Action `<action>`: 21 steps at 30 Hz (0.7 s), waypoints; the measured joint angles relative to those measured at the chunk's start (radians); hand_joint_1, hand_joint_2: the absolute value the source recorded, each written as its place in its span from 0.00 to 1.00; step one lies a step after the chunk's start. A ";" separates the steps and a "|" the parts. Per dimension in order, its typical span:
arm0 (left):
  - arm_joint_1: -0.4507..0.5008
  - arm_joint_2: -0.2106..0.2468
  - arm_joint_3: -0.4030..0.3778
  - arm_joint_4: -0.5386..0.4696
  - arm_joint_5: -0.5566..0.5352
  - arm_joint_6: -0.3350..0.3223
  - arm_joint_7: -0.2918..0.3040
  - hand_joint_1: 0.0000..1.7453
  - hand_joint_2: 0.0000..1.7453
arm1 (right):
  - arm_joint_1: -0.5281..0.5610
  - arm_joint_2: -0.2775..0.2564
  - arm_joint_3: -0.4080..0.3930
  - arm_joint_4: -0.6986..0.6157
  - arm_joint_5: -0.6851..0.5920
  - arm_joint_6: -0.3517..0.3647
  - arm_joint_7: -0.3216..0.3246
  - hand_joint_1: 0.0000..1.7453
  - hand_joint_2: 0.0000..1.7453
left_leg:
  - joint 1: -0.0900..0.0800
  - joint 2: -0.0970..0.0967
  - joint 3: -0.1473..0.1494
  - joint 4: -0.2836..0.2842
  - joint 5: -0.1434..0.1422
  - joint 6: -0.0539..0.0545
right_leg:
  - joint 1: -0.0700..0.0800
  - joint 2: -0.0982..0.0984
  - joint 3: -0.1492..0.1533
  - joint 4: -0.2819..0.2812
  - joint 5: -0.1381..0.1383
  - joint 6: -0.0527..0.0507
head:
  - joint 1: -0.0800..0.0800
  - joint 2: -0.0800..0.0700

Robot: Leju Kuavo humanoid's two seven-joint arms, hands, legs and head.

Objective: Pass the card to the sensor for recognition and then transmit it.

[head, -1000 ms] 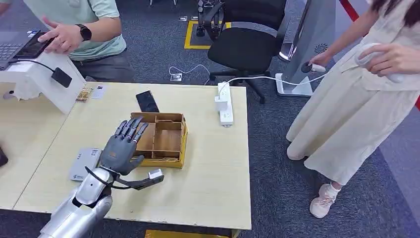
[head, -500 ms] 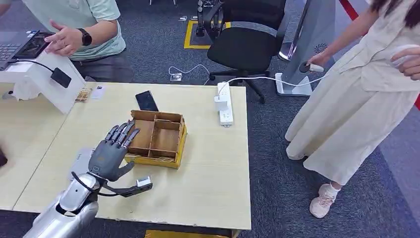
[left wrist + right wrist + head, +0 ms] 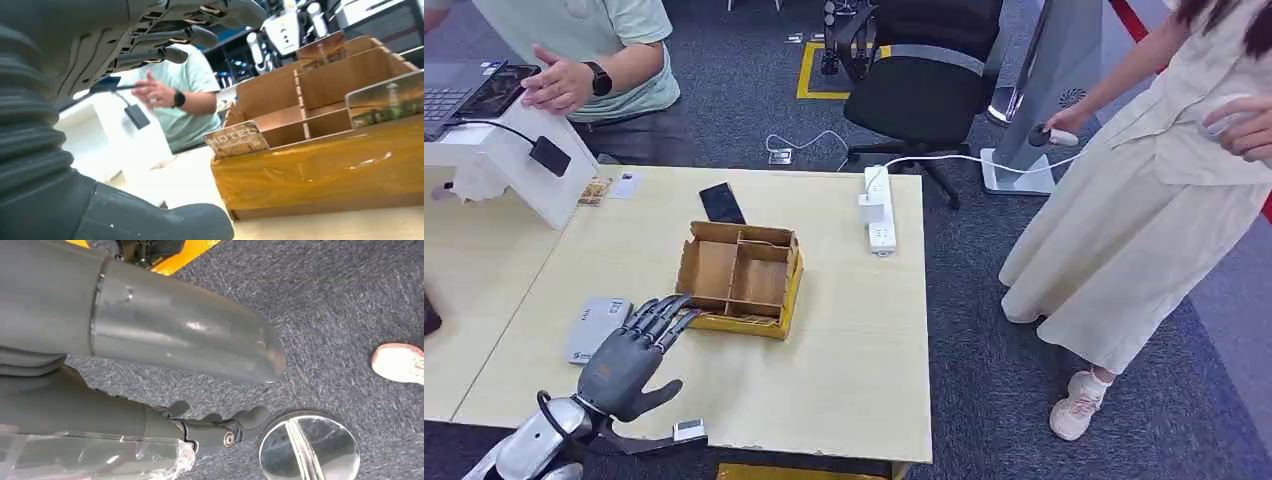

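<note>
One left hand [image 3: 624, 358] hovers palm-down, fingers spread and holding nothing, between the sensor [image 3: 595, 327] and the box [image 3: 740, 278]. A card [image 3: 235, 140] leans in the box's near corner.

The right hand hangs over the floor, holding nothing.

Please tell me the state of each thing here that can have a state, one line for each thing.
Left robot hand: open, holding nothing, above the table.
Right robot hand: hanging over the floor, holding nothing; whether its fingers are curled I cannot tell.
Wooden box: open on top.
Card: leaning at the box's corner.
Phone: lying flat, screen dark.
</note>
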 joint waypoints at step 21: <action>-0.068 -0.047 -0.015 0.044 -0.189 0.118 0.024 0.00 1.00 | -0.005 0.000 0.000 -0.002 -0.002 -0.002 0.000 0.00 0.00 | 0.000 0.000 0.000 0.000 0.000 0.000 | 0.000 0.000 0.000 0.000 0.000 0.000 | 0.000 0.000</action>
